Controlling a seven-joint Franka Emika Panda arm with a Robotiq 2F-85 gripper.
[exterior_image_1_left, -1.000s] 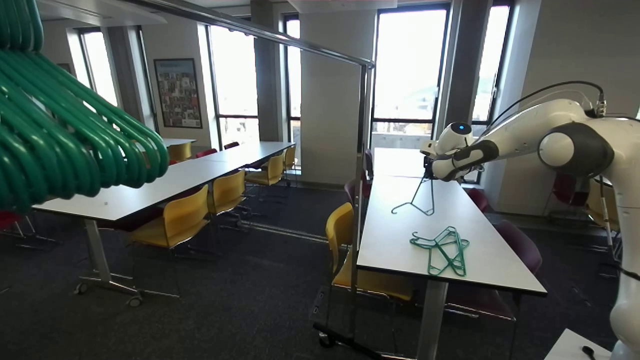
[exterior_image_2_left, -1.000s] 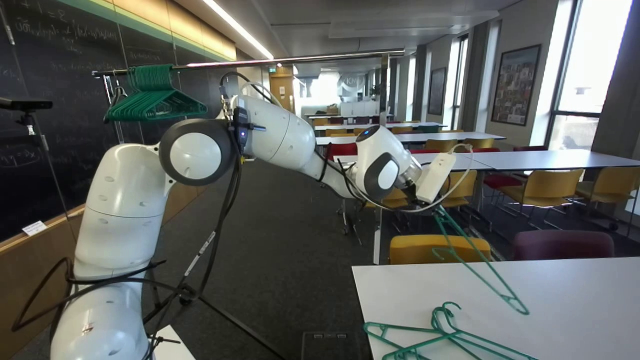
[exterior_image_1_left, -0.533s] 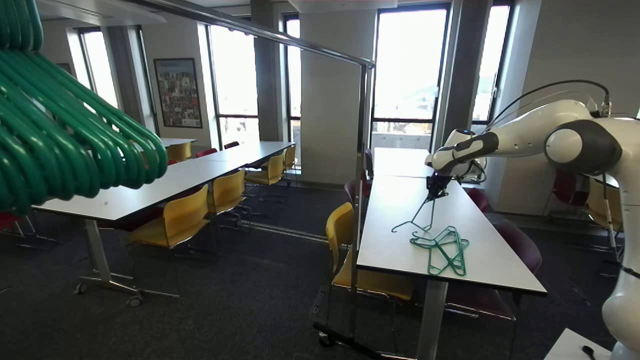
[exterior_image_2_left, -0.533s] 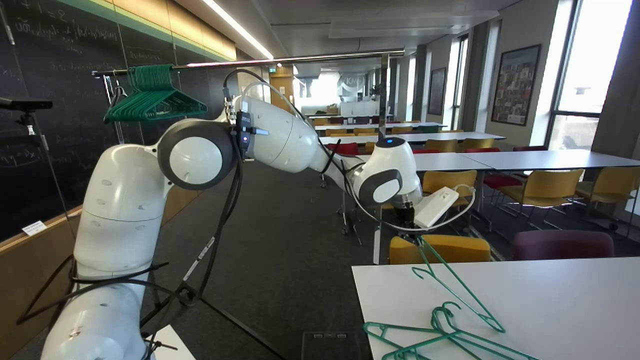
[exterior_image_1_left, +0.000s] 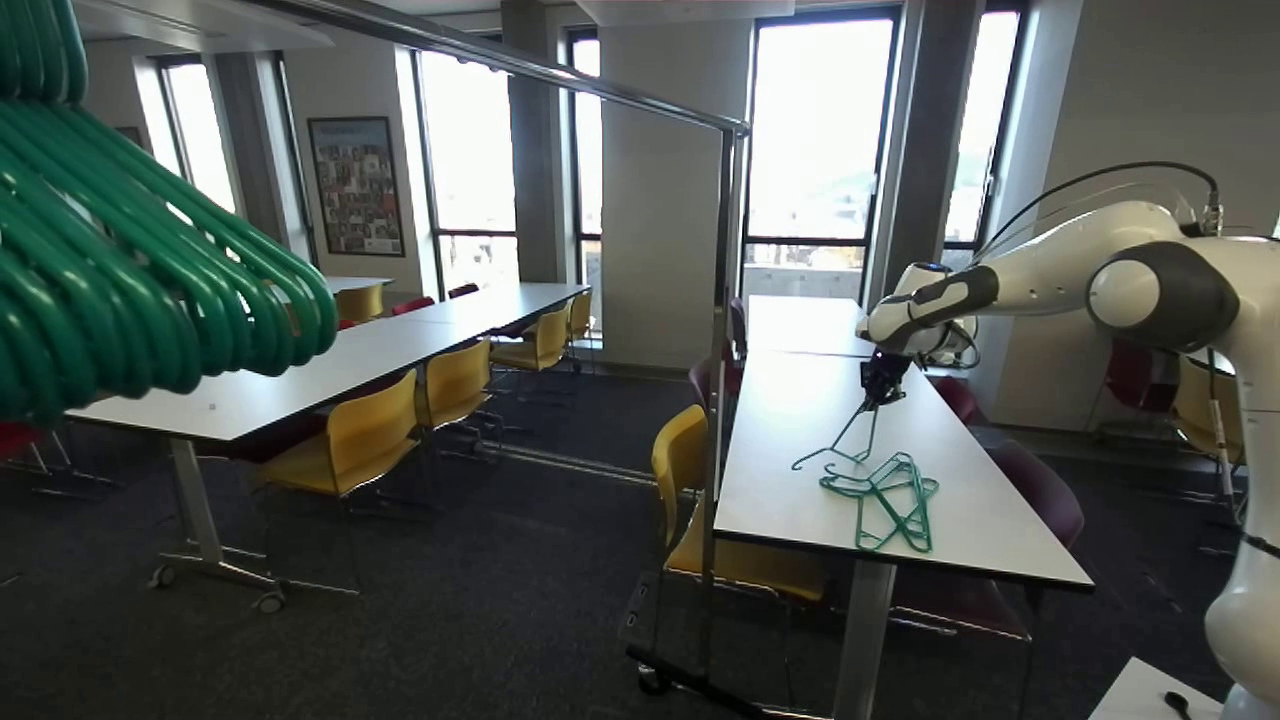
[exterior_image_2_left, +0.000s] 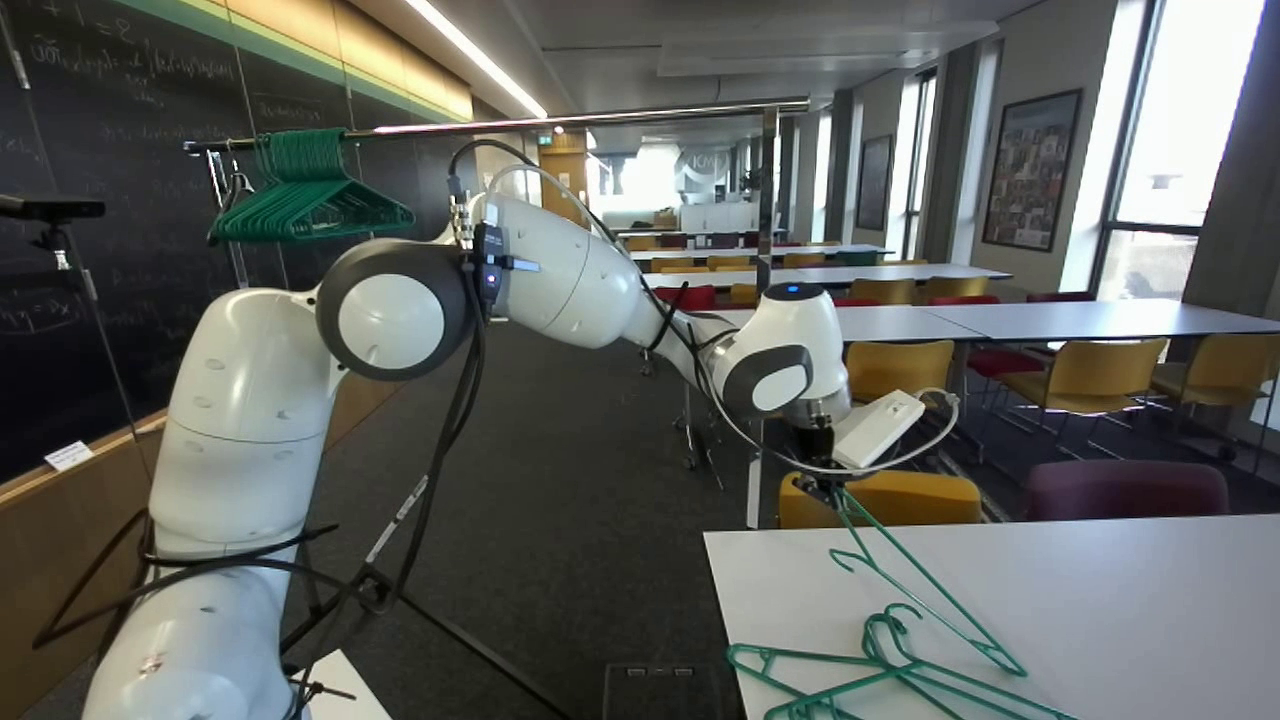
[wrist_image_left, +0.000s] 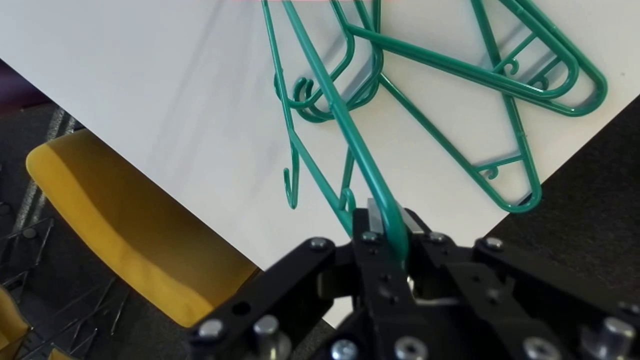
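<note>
My black gripper (wrist_image_left: 389, 222) is shut on one end of a green plastic hanger (wrist_image_left: 352, 142). The gripper points down above the white table (exterior_image_1_left: 790, 500), and also shows in both exterior views (exterior_image_1_left: 876, 398) (exterior_image_2_left: 828, 490). The held hanger hangs tilted below the fingers, its hook to one side, in both exterior views (exterior_image_1_left: 848, 427) (exterior_image_2_left: 1000, 656). Whether its lower end touches the table I cannot tell. Several loose green hangers (wrist_image_left: 450, 63) lie crossed on the table beside it; they also show in both exterior views (exterior_image_1_left: 882, 490) (exterior_image_2_left: 840, 690).
A metal rack with a rail (exterior_image_2_left: 650, 119) and post (exterior_image_1_left: 723, 250) stands beside the table. Several green hangers (exterior_image_2_left: 310, 210) hang on it, close up in an exterior view (exterior_image_1_left: 150, 300). A yellow chair (wrist_image_left: 125, 225) and a purple chair (exterior_image_2_left: 1125, 490) stand at the table's edges.
The wrist has swung from a tilted pose to pointing down, and the gripper has lowered the held hanger towards the table. Over the last half second it has shifted only slightly. The loose hangers have not moved.
</note>
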